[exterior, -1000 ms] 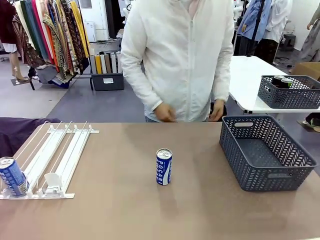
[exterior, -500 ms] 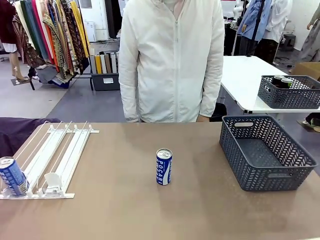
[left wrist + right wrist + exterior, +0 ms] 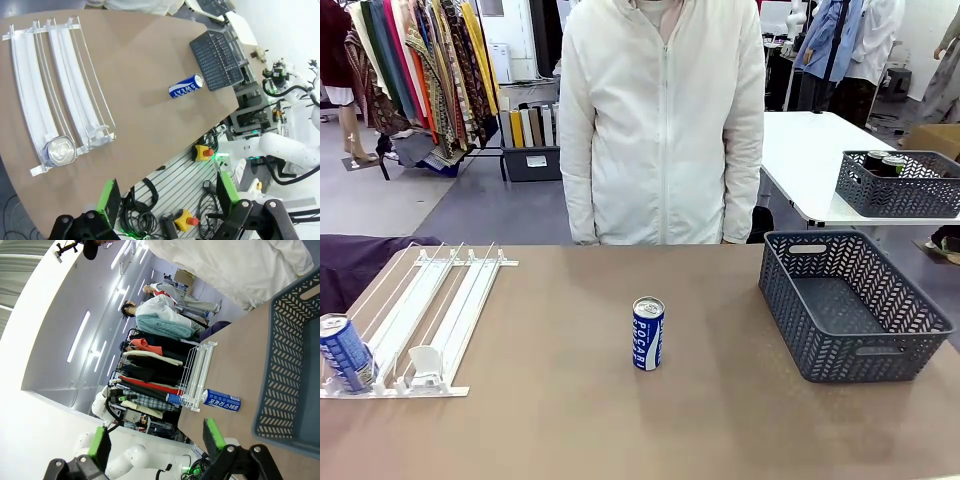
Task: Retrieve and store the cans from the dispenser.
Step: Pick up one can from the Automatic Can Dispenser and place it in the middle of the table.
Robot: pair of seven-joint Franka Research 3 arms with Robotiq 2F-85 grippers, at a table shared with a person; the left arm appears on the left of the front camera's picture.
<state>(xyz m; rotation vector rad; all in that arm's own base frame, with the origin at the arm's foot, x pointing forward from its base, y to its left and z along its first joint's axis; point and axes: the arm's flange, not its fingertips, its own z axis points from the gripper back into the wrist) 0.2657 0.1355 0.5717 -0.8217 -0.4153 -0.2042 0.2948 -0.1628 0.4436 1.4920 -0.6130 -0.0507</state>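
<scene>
My left gripper and right gripper sit with jaws apart, empty; a careless approach could topple the upright Pocari can (slim, tall) across the desk

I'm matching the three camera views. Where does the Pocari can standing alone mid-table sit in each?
Front view: Pocari can upright at table centre, between dispenser and basket.
Left wrist view: right of centre, appearing sideways, below-left of the basket.
Right wrist view: lower middle, sideways, beside the dispenser's end.
Shared landmark: the grey basket.
</scene>
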